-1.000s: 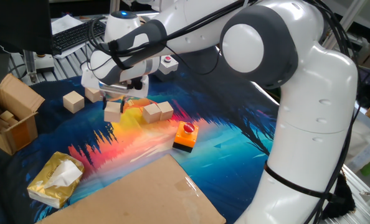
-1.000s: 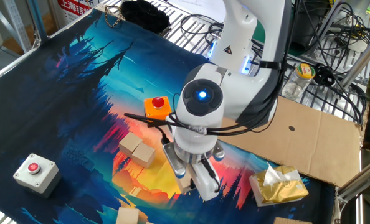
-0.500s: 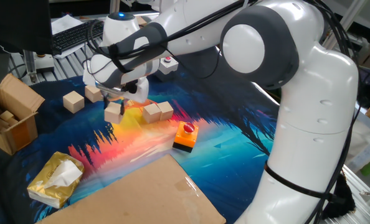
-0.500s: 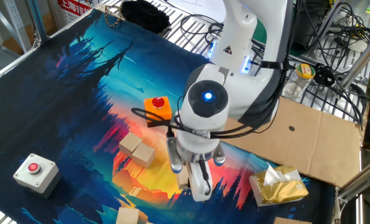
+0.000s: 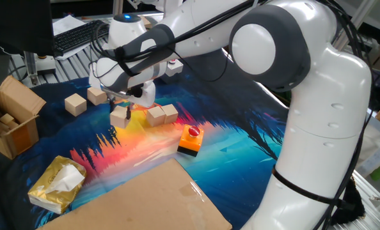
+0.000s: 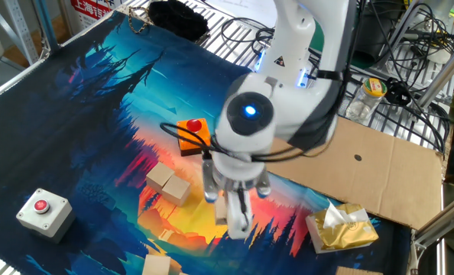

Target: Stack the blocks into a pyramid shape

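Here, one fixed view: gripper [image 5: 122, 110] sits left of centre in the upper half of the frame, fingers clamped on one tan block [image 5: 119, 117]. That block is held just left of the pair of blocks [image 5: 161, 114] lying side by side, touching each other, on the yellow-orange part of the mat [image 5: 254, 147]. Cannot tell if the held block rests on the mat or hangs just above it. Two more blocks further left in the frame: one [image 5: 75, 104] alone on the dark blue, another [image 5: 96, 96] up and right of it, partly hidden by the gripper body. Orange-and-black button block [image 5: 190, 140] lies lower right of the pair, well apart from the gripper. Open cardboard box [image 5: 11, 121] at the left edge, crumpled yellow packet [image 5: 56, 184] lower left, flat cardboard sheet [image 5: 145, 201] along the bottom.

The other fixed view: gripper [image 6: 231, 216] at lower centre, motion-blurred, the held block [image 6: 222, 211] only partly visible between the fingers. The pair of blocks [image 6: 168, 182] sits left of it, near but apart. One more block [image 6: 157, 266] at the bottom edge. Grey box with red button [image 6: 41, 210] lower left; orange button block [image 6: 192, 131] just above centre, partly behind the arm. Yellow packet [image 6: 340, 228] lower right, touching the cardboard sheet [image 6: 380, 168].
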